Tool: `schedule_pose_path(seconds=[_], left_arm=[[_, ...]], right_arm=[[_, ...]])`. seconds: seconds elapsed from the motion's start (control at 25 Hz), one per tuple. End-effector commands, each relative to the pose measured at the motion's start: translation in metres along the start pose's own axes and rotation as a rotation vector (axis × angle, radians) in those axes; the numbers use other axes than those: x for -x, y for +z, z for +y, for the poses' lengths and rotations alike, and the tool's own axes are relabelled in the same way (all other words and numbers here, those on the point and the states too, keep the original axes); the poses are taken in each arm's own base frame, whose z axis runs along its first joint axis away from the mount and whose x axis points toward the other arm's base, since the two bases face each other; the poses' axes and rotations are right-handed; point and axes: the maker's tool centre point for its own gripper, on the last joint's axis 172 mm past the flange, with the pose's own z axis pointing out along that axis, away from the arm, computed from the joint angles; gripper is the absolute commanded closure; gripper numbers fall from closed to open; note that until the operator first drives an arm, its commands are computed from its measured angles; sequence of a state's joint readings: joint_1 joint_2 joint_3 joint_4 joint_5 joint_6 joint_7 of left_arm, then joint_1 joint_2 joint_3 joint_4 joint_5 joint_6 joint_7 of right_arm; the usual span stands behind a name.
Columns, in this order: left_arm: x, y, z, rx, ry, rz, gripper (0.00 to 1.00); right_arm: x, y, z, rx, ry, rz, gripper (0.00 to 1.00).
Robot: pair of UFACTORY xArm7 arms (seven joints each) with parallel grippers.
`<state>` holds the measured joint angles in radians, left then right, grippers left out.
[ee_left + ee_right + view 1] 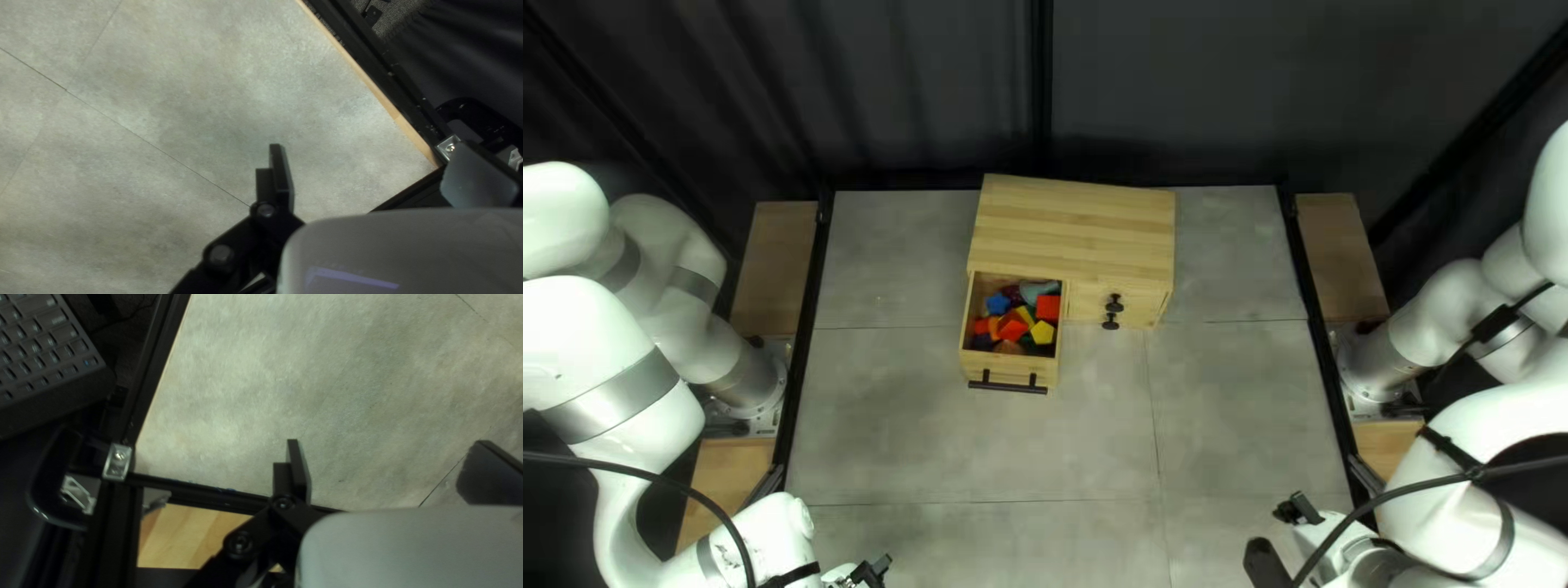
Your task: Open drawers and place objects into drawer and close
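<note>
The wooden cabinet (1078,229) is a squat box of pale, straight-grained wood with a flat, striped top. From its front left, a drawer (1010,370) stands pulled out, heaped with small blocks (1014,327) in red, blue, yellow, orange and dull teal, many of them angular. A straight black handle (1007,383) crosses the drawer's face; two dark, rounded knobs (1113,311) stick out from the cabinet's front right. Under the cabinet, the desk (926,436) is mottled matte grey, scored by thin seams. Nearer than the cabinet, the left pincer (874,570) and right pincer (1282,534) are both spread wide, holding nothing.
</note>
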<state>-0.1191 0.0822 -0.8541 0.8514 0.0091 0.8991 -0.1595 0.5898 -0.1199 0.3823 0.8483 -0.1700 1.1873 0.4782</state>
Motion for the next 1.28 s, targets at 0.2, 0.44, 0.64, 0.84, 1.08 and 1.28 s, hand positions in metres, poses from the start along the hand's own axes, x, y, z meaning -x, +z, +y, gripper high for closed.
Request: schedule_pose_path(seconds=[0.2, 0.44, 0.64, 0.84, 1.08, 1.28], left_arm=[[0.000, 0.000, 0.000, 0.000, 0.000, 0.000, 0.00], [0.002, -0.016, -0.002, -0.001, 0.008, -0.017, 0.00], [0.004, -0.068, -0.032, -0.076, 0.158, -0.140, 0.00], [-0.013, -0.091, -0.063, -0.108, 0.360, -0.218, 0.00], [-0.019, -0.095, -0.105, -0.137, 0.547, -0.209, 0.00], [-0.015, -0.092, -0.110, -0.129, 0.525, -0.196, 0.00]], right_arm=[[0.008, 0.011, -0.001, -0.013, 0.059, -0.038, 0.00], [0.008, 0.011, -0.001, -0.013, 0.059, -0.038, 0.00], [0.008, 0.011, -0.001, -0.013, 0.059, -0.038, 0.00], [0.008, 0.011, -0.001, -0.013, 0.059, -0.038, 0.00], [0.008, 0.011, -0.001, -0.013, 0.059, -0.038, 0.00], [0.008, 0.011, -0.001, -0.013, 0.059, -0.038, 0.00]])
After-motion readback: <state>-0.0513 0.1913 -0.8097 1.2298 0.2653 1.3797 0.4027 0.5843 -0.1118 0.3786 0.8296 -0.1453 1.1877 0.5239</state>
